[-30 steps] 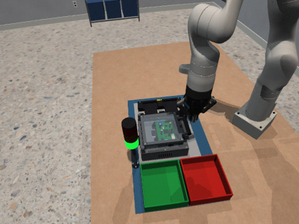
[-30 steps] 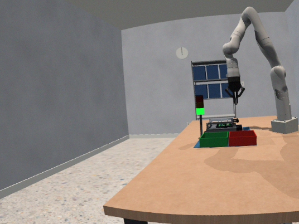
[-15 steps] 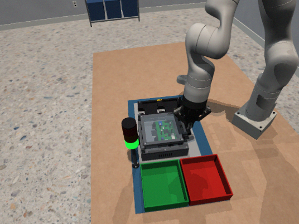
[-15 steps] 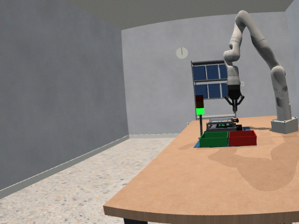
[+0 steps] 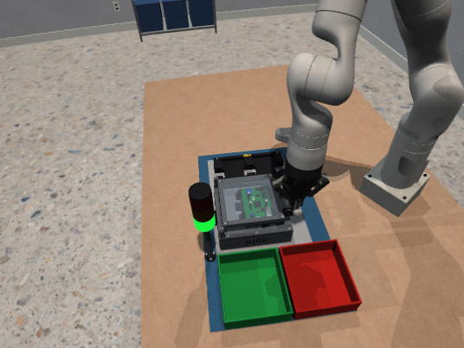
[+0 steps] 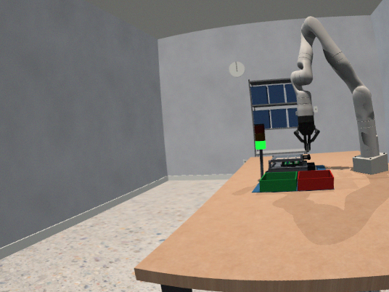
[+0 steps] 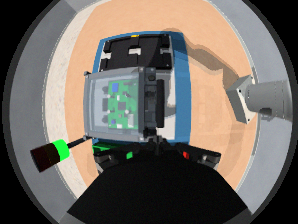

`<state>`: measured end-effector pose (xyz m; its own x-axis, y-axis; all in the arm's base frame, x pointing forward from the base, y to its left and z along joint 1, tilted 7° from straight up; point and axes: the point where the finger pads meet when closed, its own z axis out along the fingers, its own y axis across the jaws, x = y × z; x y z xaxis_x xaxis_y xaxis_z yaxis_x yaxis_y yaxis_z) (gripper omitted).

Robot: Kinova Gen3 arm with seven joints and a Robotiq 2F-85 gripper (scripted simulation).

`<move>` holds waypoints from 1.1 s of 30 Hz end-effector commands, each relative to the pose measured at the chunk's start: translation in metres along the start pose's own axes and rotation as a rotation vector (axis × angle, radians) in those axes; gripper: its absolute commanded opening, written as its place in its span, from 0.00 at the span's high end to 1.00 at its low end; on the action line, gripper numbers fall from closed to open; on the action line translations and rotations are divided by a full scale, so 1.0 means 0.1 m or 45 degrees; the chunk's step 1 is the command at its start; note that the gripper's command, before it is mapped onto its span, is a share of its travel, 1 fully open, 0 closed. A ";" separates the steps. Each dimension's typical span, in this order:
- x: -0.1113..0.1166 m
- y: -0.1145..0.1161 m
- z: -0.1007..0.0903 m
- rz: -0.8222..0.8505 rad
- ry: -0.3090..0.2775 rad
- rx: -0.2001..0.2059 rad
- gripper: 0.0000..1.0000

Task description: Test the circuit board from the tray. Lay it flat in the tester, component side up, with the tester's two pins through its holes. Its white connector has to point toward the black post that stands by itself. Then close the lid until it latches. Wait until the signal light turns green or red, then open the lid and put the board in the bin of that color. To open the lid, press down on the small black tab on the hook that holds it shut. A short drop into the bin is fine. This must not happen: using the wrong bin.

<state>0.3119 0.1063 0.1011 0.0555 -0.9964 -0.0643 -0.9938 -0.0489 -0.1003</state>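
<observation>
Gripper (image 5: pixel 297 209) (image 6: pixel 308 150) (image 7: pixel 157 140) shut, pointing down beside tester lid (image 5: pixel 248 221) (image 6: pixel 287 157) (image 7: pixel 114 136)

tool (image 5: pixel 297 210) (image 6: pixel 307 150) (image 7: pixel 157 140) | lowered | now near tester's (image 5: pixel 256 238) (image 6: pixel 290 168) (image 7: pixel 148 120) latch side
</observation>
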 end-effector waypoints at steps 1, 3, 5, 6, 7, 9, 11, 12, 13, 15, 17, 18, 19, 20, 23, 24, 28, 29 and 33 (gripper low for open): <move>-0.01 0.00 0.00 -0.002 -0.001 -0.001 1.00; -0.01 0.00 0.00 -0.002 -0.001 -0.001 1.00; -0.01 0.00 0.00 -0.002 -0.001 -0.001 1.00; -0.01 0.00 0.00 -0.002 -0.001 -0.001 1.00; -0.01 0.00 0.00 -0.002 -0.001 -0.001 1.00; -0.01 0.00 0.00 -0.002 -0.001 -0.001 1.00; -0.01 0.00 0.00 -0.002 -0.001 -0.001 1.00; -0.01 0.00 0.00 -0.002 -0.001 -0.001 1.00; -0.01 0.00 0.00 -0.002 -0.001 -0.001 1.00; -0.01 0.00 0.01 -0.002 -0.001 -0.001 1.00; -0.01 0.00 0.02 -0.002 -0.001 -0.001 1.00; -0.01 0.00 0.04 -0.002 -0.001 -0.001 1.00; -0.01 0.00 0.05 -0.002 -0.001 -0.001 1.00; -0.01 0.00 0.05 -0.002 -0.001 -0.001 1.00; -0.01 0.00 0.09 -0.002 -0.001 -0.001 1.00; -0.01 0.00 0.11 -0.002 -0.001 -0.001 1.00; -0.01 0.00 0.19 -0.002 -0.001 -0.001 1.00; -0.01 0.00 0.21 -0.002 -0.001 -0.001 1.00; -0.01 0.00 0.25 -0.002 -0.001 -0.001 1.00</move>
<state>0.3171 0.1056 0.0792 0.0481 -0.9968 -0.0636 -0.9934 -0.0411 -0.1070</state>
